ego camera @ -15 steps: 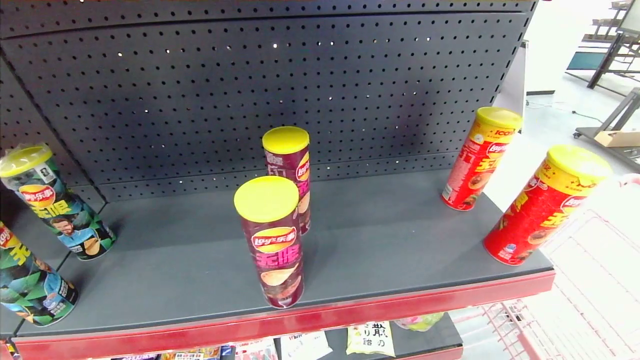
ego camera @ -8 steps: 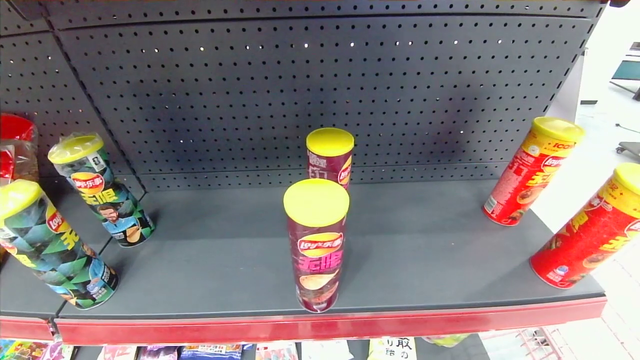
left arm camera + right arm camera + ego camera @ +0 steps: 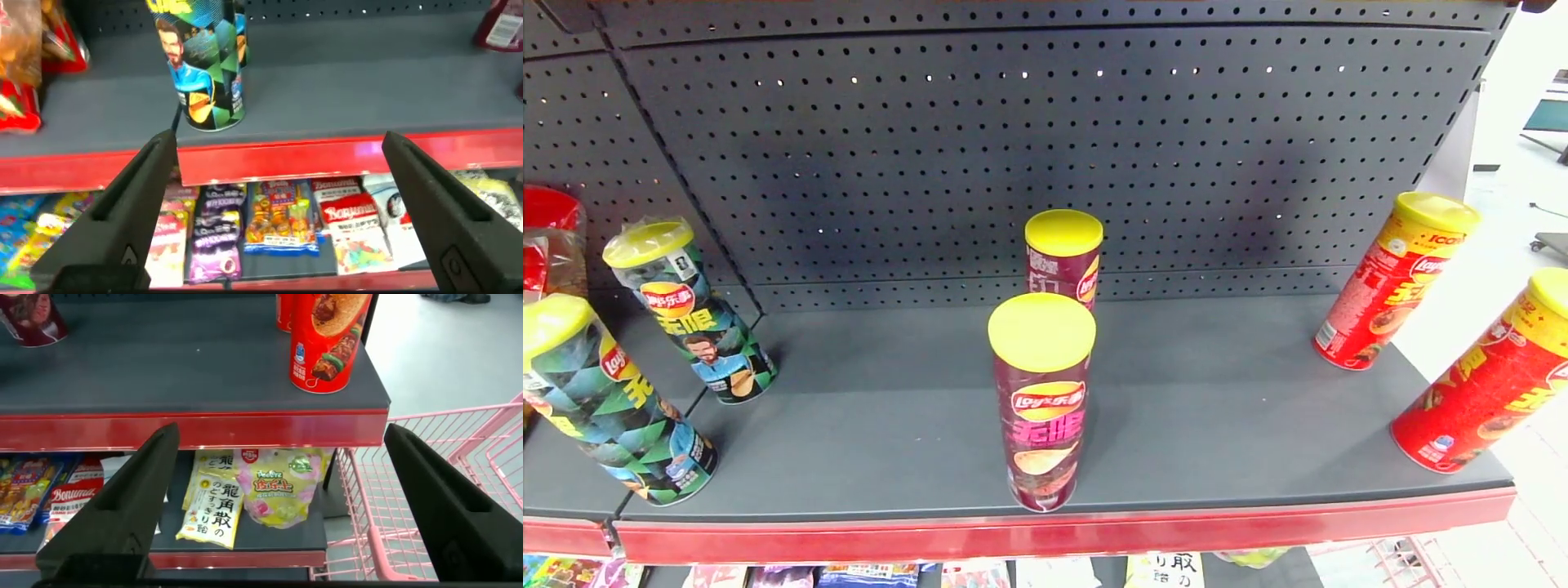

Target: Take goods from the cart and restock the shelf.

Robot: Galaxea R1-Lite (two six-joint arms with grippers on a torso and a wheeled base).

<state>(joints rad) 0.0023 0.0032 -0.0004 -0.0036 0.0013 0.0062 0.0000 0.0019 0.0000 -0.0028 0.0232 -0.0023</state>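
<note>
Compared with a second ago, the whole head view has swung over. The shelf (image 3: 1176,408) now sits centred and more of its left end shows, which is camera movement. The cans keep their places on the shelf. In the last half second almost nothing differs.

Two purple cans stand upright mid-shelf, the front purple can (image 3: 1043,408) at the red lip and the rear purple can (image 3: 1062,253) near the pegboard (image 3: 931,163). Two red cans stand at the right end, the rear red can (image 3: 1392,278) and the front red can (image 3: 1482,384). Two green cans stand at the left end, the rear green can (image 3: 686,310) and the front green can (image 3: 605,400).

The left hand (image 3: 278,143) is spread wide and holds nothing. It faces the shelf's red lip, in front of a green can. The right hand (image 3: 282,433) is equally wide open and empty, facing the lip near the shelf's right end, with the pink wire cart (image 3: 458,506) just beside it.

The front red can is clipped by the head view's right edge. A red package (image 3: 547,237) is cut off at the left edge. Both wrist views crop the cans' tops. The snack packets (image 3: 245,494) on the lower shelf are partly hidden behind the lip. The cart's basket runs out of frame, so its contents cannot be made out.
</note>
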